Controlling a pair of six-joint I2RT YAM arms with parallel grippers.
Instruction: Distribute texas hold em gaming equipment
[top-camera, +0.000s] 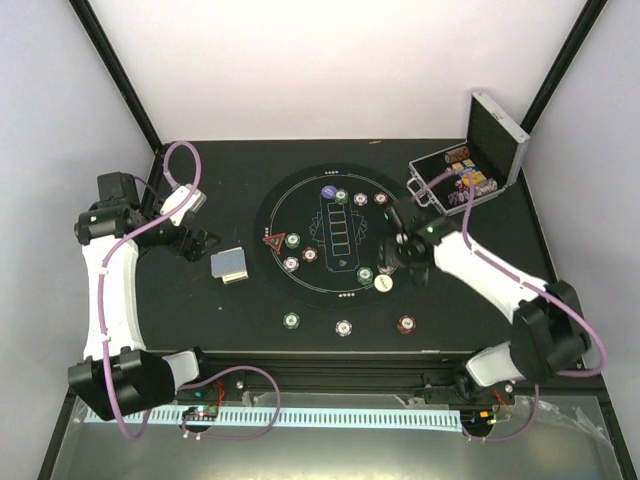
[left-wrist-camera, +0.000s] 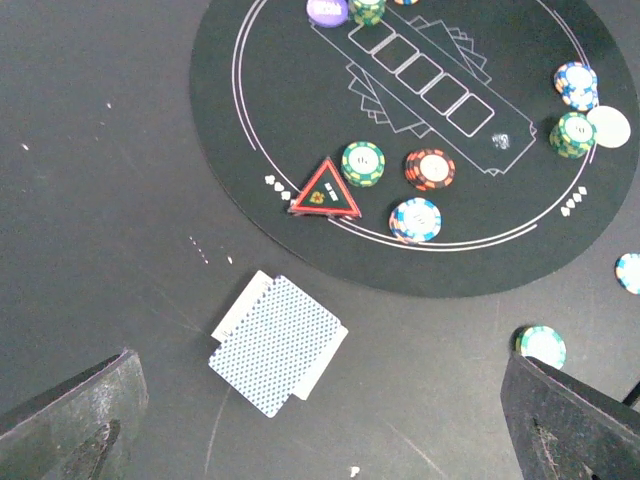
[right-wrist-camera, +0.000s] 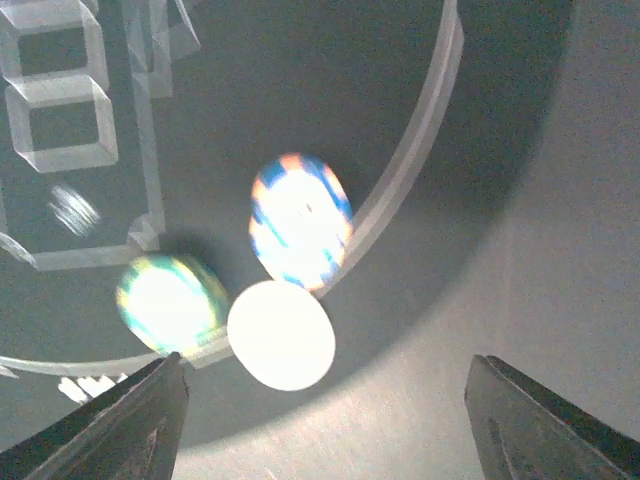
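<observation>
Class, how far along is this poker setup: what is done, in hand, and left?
Done: chips, triangle marker and purple button sit on the mat; three chips lie beside it. In hand: nothing; the right gripper hangs open over the white button, the left gripper open above the cards. Left: the cards lie stacked, undealt, and the case holds more chips.

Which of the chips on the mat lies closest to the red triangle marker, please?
The green-and-white chip directly beside the triangle; the red-black chip and the blue-white chip lie farther off.
</observation>
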